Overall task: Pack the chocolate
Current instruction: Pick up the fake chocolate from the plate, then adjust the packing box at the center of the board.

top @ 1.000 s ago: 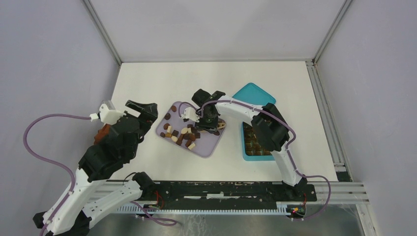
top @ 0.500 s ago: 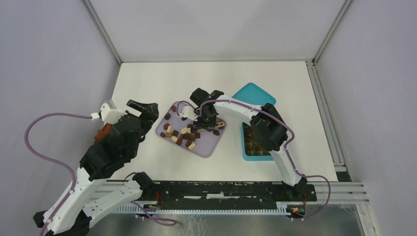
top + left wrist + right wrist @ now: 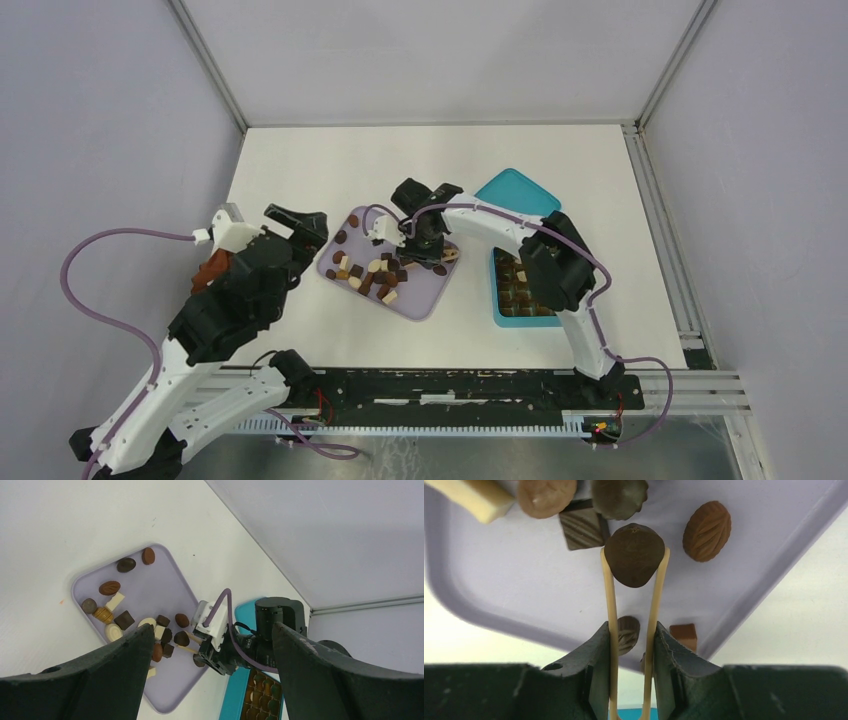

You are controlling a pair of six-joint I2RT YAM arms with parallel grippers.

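Two arms reach out over the white table (image 3: 330, 165). At the far left of the top view, a rust-brown cloth lump (image 3: 210, 270) shows beside the left arm. Just right of it, the left gripper (image 3: 300, 225) hangs near the left edge of the lavender tray (image 3: 415, 297). In its wrist view, its black fingers (image 3: 115, 670) stand wide apart with nothing between them.

The chocolate (image 3: 372, 272) lies mostly on this tray, in the centre of the top view. The dark brown, mid brown and cream pieces are scattered loosely across the tray's middle.

At the tray's right side, the right gripper (image 3: 430, 256) is down among them. Its wrist view shows two thin tan fingers (image 3: 611, 595) drawn in on a dark brown piece (image 3: 634, 555) in the upper middle of that frame, one finger touching each side. Whether the piece is clear of the tray cannot be told. A dark ribbed square (image 3: 583, 527) lies at its upper left, a mid brown ribbed oval (image 3: 707, 530) to its right, and a cream bar (image 3: 471, 495) in the upper left corner.

Further right in the top view, the teal box (image 3: 498, 312) sits apart from the tray, partly hidden under the right arm, with brown pieces in its compartments. A teal lid (image 3: 515, 190) lies just above it in the frame.
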